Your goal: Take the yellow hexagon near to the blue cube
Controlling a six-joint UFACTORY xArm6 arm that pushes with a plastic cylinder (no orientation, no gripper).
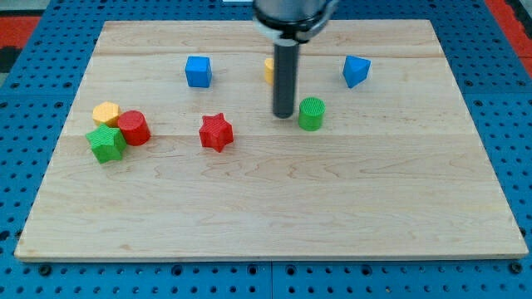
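Note:
The blue cube sits at the upper left of the wooden board. A yellow hexagon lies at the far left, touching a red cylinder and a green star. A second yellow block shows only as a sliver behind the rod, so its shape cannot be made out. My tip rests near the board's upper middle, just left of a green cylinder. It is well to the right of the blue cube and far from the yellow hexagon.
A red star lies between the left cluster and my tip. Another blue block, angular in shape, sits at the upper right. A blue pegboard surface surrounds the board.

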